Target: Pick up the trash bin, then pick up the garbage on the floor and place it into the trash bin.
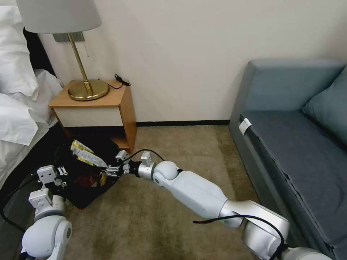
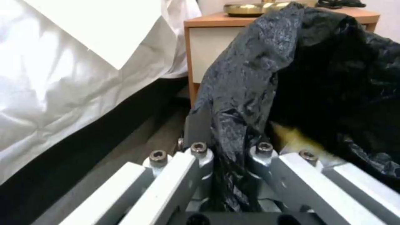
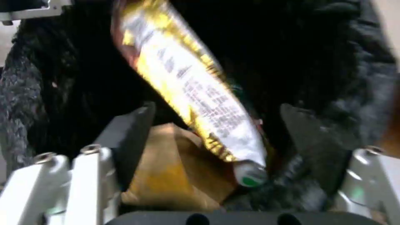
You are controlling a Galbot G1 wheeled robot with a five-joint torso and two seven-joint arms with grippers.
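Clamping the black liner at the trash bin [image 1: 85, 195] rim, left pincer [image 2: 227, 156] holds it off the carpet beside the bed [image 1: 18, 119]. Snack wrapper [image 3: 187, 90] sits in the bin mouth over the brown paper bag [image 3: 175, 168] and bottle [image 3: 249, 175]. Right pincer [image 3: 217, 131] at the rim, fingers spread, gripping nothing.

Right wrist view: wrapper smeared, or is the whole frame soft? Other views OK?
Right wrist view: snack wrapper streaked with motion blur, bag folds soft too. Left wrist view: close black bag fairly sharp, bin interior mostly shadow. Head view: evenly lit, trash bin interior dark.
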